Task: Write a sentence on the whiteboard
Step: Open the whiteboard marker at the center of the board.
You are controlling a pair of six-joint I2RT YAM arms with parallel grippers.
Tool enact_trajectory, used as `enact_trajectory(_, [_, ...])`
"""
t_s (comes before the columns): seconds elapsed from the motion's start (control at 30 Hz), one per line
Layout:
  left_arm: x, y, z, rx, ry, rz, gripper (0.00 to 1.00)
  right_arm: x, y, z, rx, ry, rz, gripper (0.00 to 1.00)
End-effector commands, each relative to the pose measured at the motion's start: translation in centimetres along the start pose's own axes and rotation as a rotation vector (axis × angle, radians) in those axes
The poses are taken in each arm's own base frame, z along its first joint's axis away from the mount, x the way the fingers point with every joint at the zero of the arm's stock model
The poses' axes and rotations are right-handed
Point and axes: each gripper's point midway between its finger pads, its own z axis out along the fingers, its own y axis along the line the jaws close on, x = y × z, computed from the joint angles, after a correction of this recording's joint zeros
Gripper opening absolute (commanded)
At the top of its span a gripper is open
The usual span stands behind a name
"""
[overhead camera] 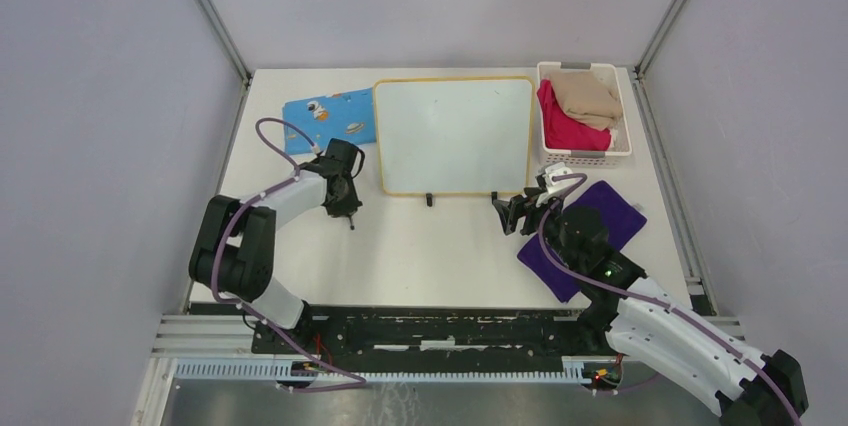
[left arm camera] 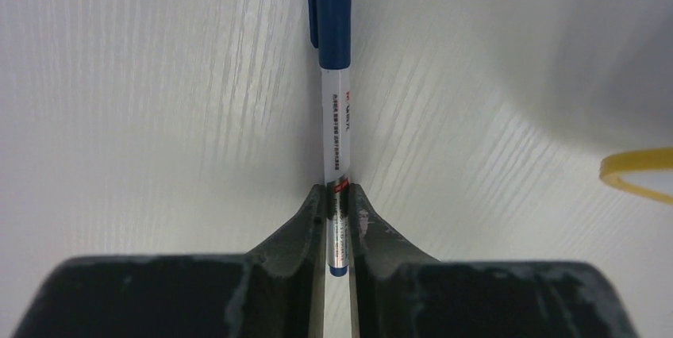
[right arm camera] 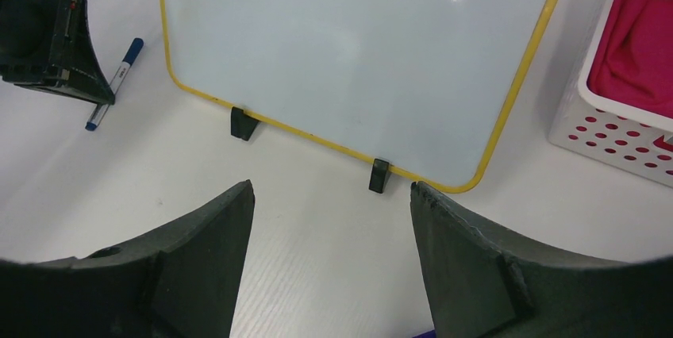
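Whiteboard (overhead camera: 455,136): flat white yellow-rimmed board, blank, face up at the far centre of the table (overhead camera: 420,256).
Blue-capped white marker pen (left arm camera: 335,116): lying left of it.
Left gripper (left arm camera: 337,195): pinching the pen's tail, leaving the cap (left arm camera: 332,5) free.
Right gripper (right arm camera: 332,191): spread, empty, facing the board's near edge — probably for uncapping.

Two arms are seen, each with one pincer: the left pincer (left arm camera: 337,195) and the right pincer (right arm camera: 332,195). One whiteboard (overhead camera: 455,136) is counted ahead of the right pincer, and two black clips (right arm camera: 243,123) are counted on its near edge. One marker pen (left arm camera: 335,100) is counted, between the fingers of the left pincer. Two flat cloths are counted: one blue patterned cloth (overhead camera: 330,118) beyond the left pincer and one purple cloth (overhead camera: 615,211) behind the right pincer. One white basket (overhead camera: 590,156) is counted to the right of the right pincer, and two fabrics are counted in it, one tan fabric (overhead camera: 585,96) and one pink-red fabric (overhead camera: 570,128). All is carried by one worktop (overhead camera: 430,256).
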Motion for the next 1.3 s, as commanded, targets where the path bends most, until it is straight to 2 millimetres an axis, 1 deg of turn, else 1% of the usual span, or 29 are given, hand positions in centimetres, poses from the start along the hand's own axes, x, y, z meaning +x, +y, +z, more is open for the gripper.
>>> enact_trajectory(0.0, [1.8, -0.3, -1.6, 0.067, 0.031, 0.0, 0.12, -1.3, 0.0, 0.1, 0.005, -0.037, 0.0, 0.77])
enact_trajectory(0.2, [4.3, -2.0, -4.1, 0.131, 0.021, 0.021, 0.12, -1.0, 0.0, 0.2, 0.006, -0.022, 0.0, 0.77])
enact_trajectory(0.33, [6.3, -3.5, -5.2, 0.162, 0.022, 0.034, 0.13, -0.8, 0.0, 0.2, 0.008, -0.013, 0.001, 0.76])
enact_trajectory(0.47, [7.7, -4.4, -5.6, 0.177, 0.03, 0.065, 0.13, -0.5, 0.0, 0.3, 0.011, -0.001, 0.001, 0.77])
enact_trajectory(0.63, [8.5, -4.2, -5.0, 0.16, 0.054, 0.105, 0.16, -0.1, -0.1, 0.3, 0.015, 0.013, -0.003, 0.76])
enact_trajectory(0.7, [8.5, -4.0, -4.6, 0.142, 0.061, 0.131, 0.19, -0.1, -0.2, 0.3, 0.018, 0.014, -0.004, 0.76])
enact_trajectory(0.8, [8.4, -4.0, -4.4, 0.129, 0.062, 0.151, 0.27, -0.3, -0.3, 0.2, 0.026, 0.012, -0.007, 0.76])
enact_trajectory(0.9, [7.7, -4.3, -4.6, 0.127, 0.048, 0.164, 0.38, -0.5, -0.4, 0.0, 0.03, 0.009, -0.013, 0.76])
enact_trajectory(0.97, [7.2, -4.3, -4.7, 0.118, 0.039, 0.175, 0.42, -0.6, -0.5, 0.0, 0.033, 0.01, -0.017, 0.76])
enact_trajectory(1.03, [6.7, -4.4, -4.8, 0.106, 0.028, 0.193, 0.44, -0.7, -0.5, 0.0, 0.035, 0.009, -0.02, 0.77])
enact_trajectory(1.17, [5.5, -4.8, -4.7, 0.086, 0.025, 0.26, 0.45, -0.9, -0.5, -0.1, 0.032, 0.006, -0.022, 0.76])
enact_trajectory(1.27, [5.2, -5.3, -4.5, 0.081, 0.045, 0.315, 0.46, -0.8, -0.6, -0.1, 0.036, 0.011, -0.023, 0.77])
